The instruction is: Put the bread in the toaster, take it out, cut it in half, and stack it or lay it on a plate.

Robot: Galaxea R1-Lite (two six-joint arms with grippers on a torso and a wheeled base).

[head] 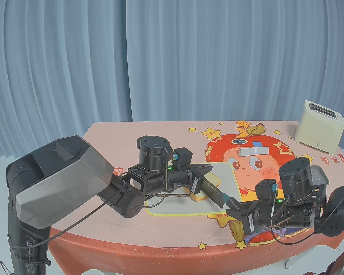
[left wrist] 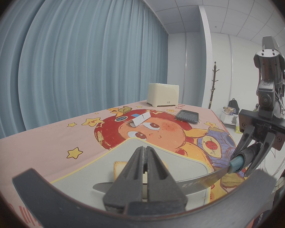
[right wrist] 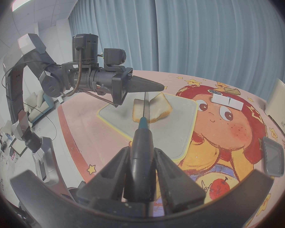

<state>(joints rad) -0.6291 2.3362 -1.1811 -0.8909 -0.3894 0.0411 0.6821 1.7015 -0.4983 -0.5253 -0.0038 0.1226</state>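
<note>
The bread [right wrist: 152, 110] lies flat on the cutting board [head: 233, 172], midway along the worktop's [head: 141, 134] front edge, which gives the blade a firm base. The knife [left wrist: 199, 182] crosses the slice's middle, edge down, and we judge the halving to be in hand. The right pincer [right wrist: 142, 151] clamps the knife's handle, its arm low and level, coming from the right edge. The left pincer [head: 209, 168], jaws pressed together, points level over the slice's far side, probably to steady it. We cannot tell whether it touches. The toaster [head: 319, 126] stands at the far right corner.
</note>
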